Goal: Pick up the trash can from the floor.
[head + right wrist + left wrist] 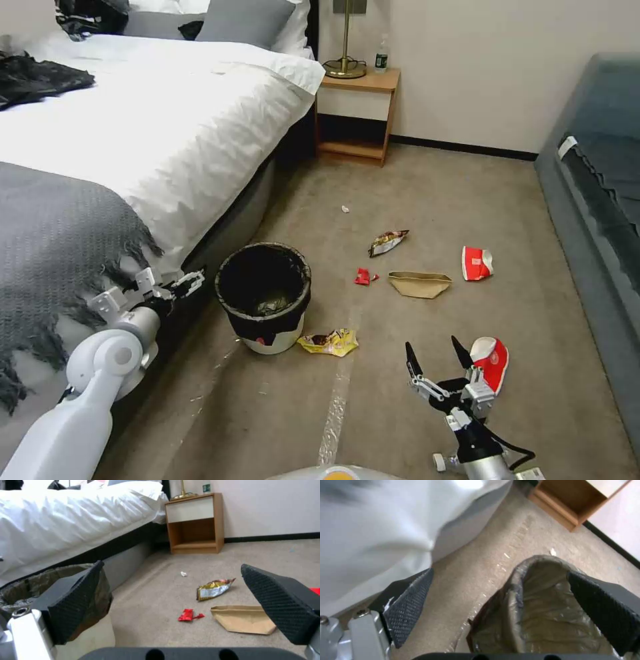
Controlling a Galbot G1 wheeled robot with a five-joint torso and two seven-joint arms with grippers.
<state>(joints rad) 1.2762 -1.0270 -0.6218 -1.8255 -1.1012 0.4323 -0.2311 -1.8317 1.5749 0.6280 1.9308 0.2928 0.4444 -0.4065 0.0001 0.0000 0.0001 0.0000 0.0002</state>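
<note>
Trash can [265, 297] upright on the floor [427, 373] beside the bed [153, 127], my left gripper [175, 283] jaws spread wide, just beside its rim, my right gripper [437, 360] also spread, low over carpet, well apart from it.

No readable text, brand, number or sign anywhere. Bottle [381, 62] on nightstand [360, 83] carries green label, lettering too small to read. Snack wrappers on floor [427, 200], yellow wrapper [329, 342] and gold wrapper [387, 242], show print, none legible. Red cup [476, 263] bears white markings, unreadable.
</note>
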